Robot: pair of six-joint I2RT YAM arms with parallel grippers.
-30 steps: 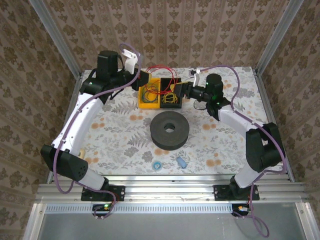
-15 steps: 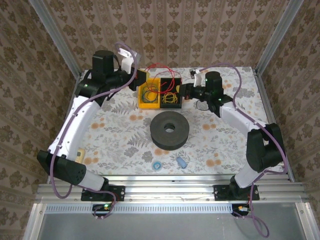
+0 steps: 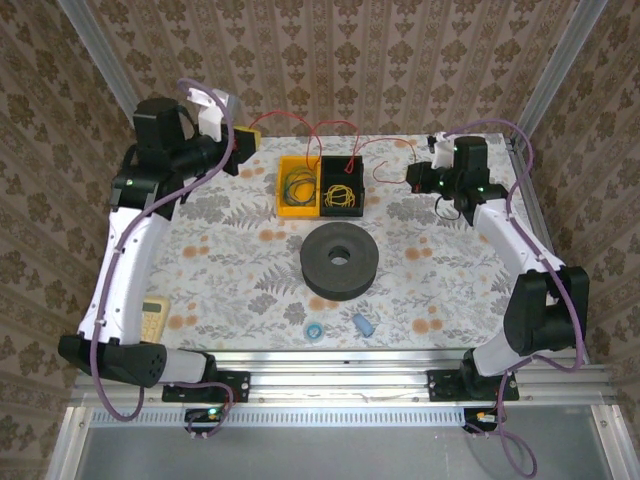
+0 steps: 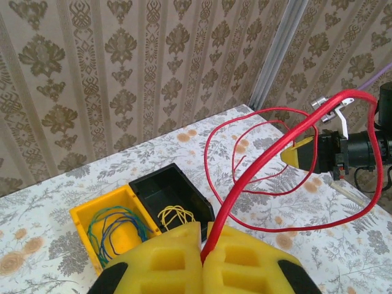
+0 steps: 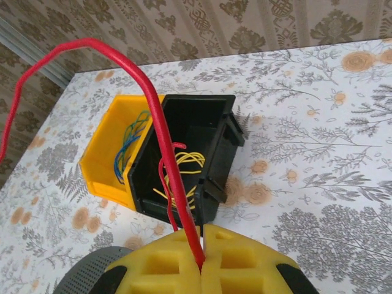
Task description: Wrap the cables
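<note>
The red cable (image 3: pixel 322 125) hangs in loose loops above the table's far side, stretched between both grippers. My left gripper (image 3: pixel 247 137) at the far left is shut on one end; in the left wrist view the cable (image 4: pixel 269 153) rises from between the closed yellow pads (image 4: pixel 205 257). Off to the right, my right gripper (image 3: pixel 413 180) is shut on the other part, the cable (image 5: pixel 160 135) leaving its pads (image 5: pixel 201 268) over the black bin (image 5: pixel 202 122). The dark grey spool (image 3: pixel 340 260) lies flat mid-table, apart from both grippers.
A yellow bin (image 3: pixel 297 187) holds green and blue wires; the black bin (image 3: pixel 342 187) beside it holds yellow wires. A blue tape ring (image 3: pixel 314 331) and a blue cylinder (image 3: pixel 362 324) lie near the front edge. A beige calculator-like box (image 3: pixel 152 318) sits at front left.
Both arms have drawn apart from the bins, the left going left and the right going right. The red cable has been pulled out into wide loops between them. The right gripper has shut.
</note>
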